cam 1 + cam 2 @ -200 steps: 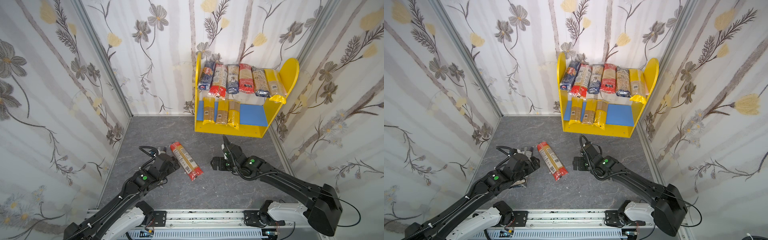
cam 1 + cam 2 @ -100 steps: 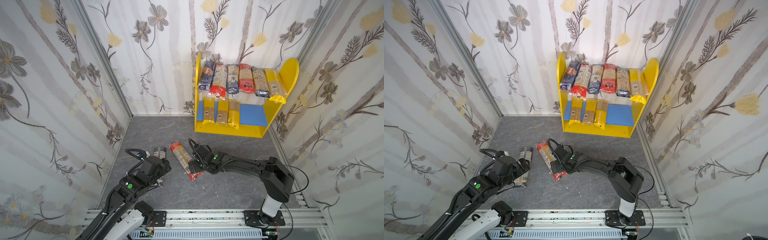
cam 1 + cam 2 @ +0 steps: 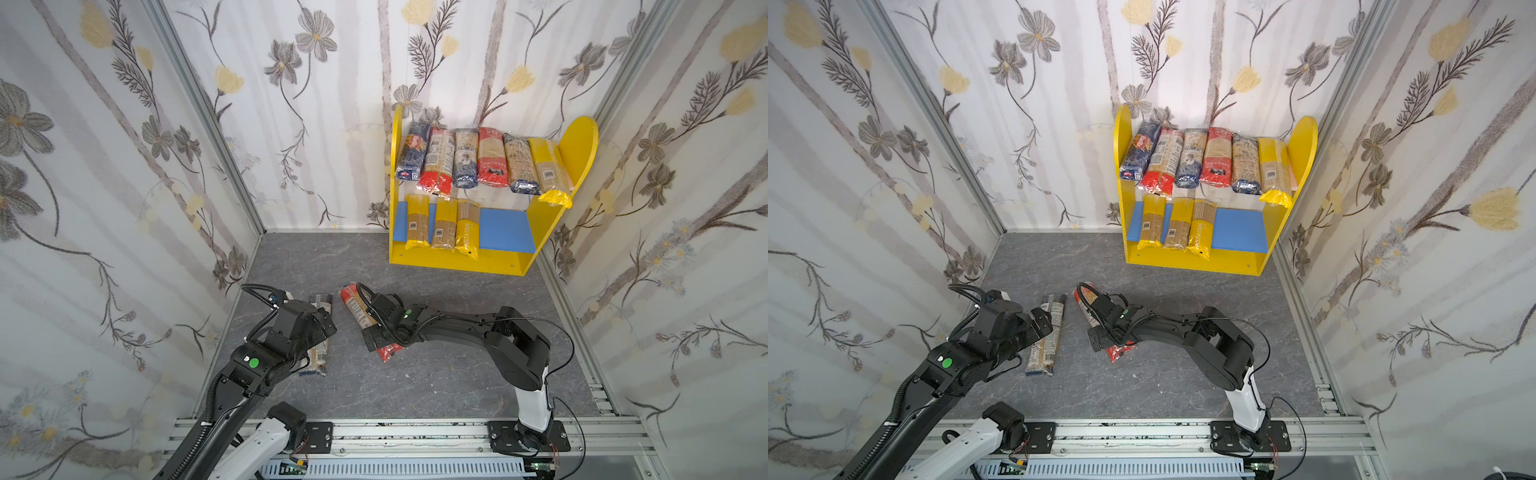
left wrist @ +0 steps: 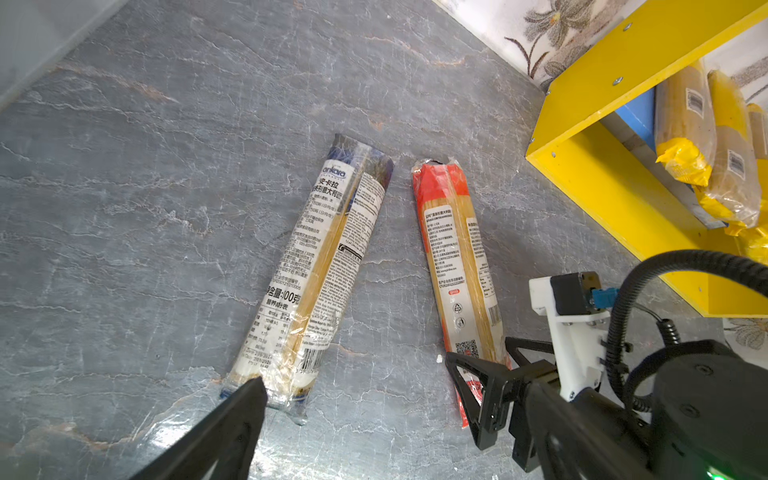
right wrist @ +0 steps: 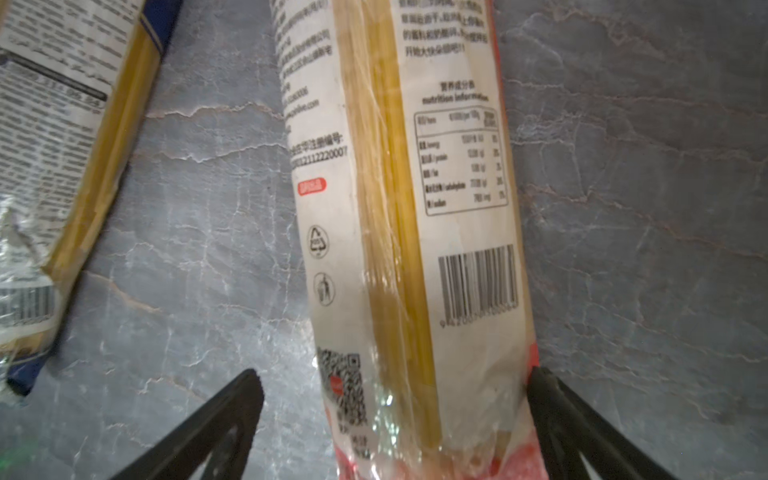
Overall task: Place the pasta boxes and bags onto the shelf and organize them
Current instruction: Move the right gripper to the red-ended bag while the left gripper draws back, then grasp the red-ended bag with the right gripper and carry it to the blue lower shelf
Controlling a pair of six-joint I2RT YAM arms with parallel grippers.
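Two pasta packets lie on the grey floor. My right gripper point(image 3: 375, 329) point(image 5: 392, 409) is open and straddles the red-ended packet point(image 3: 354, 306) point(image 5: 415, 232) near its closer end, one finger point(image 5: 232, 411) on each side. To its left lies the blue-ended packet point(image 3: 319, 356) point(image 4: 320, 266). My left gripper point(image 3: 325, 325) point(image 4: 395, 395) hovers open over that packet's middle, holding nothing; both of its fingers point(image 4: 243, 405) show in the left wrist view. The shelf point(image 3: 457, 262) point(image 3: 1196, 264) stands at the back right. Several packets point(image 3: 465, 160) lie on its upper board and three yellow ones point(image 3: 442, 224) on its blue lower board.
The right half of the blue lower board point(image 3: 507, 235) is bare. Flowered walls close in the floor on the left, back and right. The arms' base rail point(image 3: 395, 436) runs along the front. In the left wrist view the right arm's gripper point(image 4: 482, 374) is close by.
My right arm has swung left from beside the red-ended packet to over it, fingers now astride it. The left arm rose a little and shifted left, uncovering more of the blue-ended packet.
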